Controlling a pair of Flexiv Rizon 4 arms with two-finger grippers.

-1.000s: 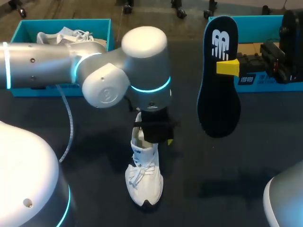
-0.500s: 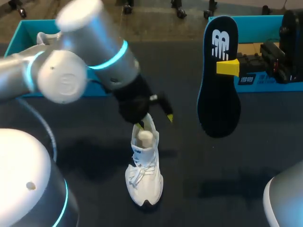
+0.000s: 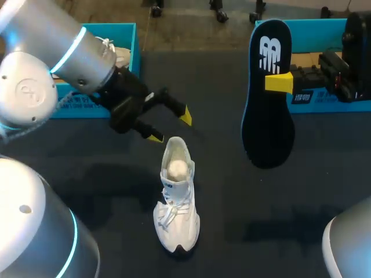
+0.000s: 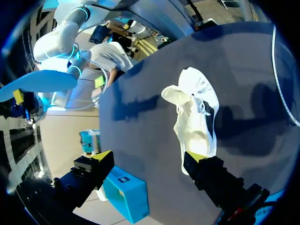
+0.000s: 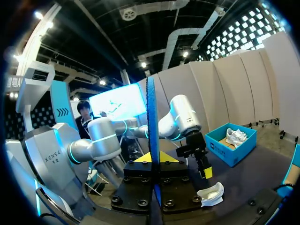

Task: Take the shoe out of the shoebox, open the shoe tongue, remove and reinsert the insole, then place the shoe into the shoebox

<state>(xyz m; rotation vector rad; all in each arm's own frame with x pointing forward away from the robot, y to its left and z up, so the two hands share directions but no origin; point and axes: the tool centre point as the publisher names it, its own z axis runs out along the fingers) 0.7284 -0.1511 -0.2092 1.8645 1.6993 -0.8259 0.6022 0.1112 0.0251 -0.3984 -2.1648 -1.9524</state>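
A white shoe (image 3: 174, 202) stands upright on the dark table, toe toward the near edge, its collar gaping. My left gripper (image 3: 170, 127) hovers just beyond the heel, open and holding nothing. Its wrist view has the shoe (image 4: 197, 112) ahead of the open fingers (image 4: 147, 159). The black insole (image 3: 268, 98) with a teal rim hangs in the air at the right, with my right gripper (image 3: 278, 82) shut on its edge. From the right wrist the insole (image 5: 151, 140) shows edge-on between the yellow tips (image 5: 152, 157), the shoe (image 5: 211, 194) far below.
A teal shoebox (image 3: 124, 29) at the back left holds a second white shoe (image 3: 110, 49). Another teal shoebox (image 3: 324, 26) stands at the back right behind my right arm. A grey cable runs off the left arm.
My left gripper has opened, come up off the shoe's heel and swung back toward the far left. The shoe stays standing. The right arm and the insole have not moved.
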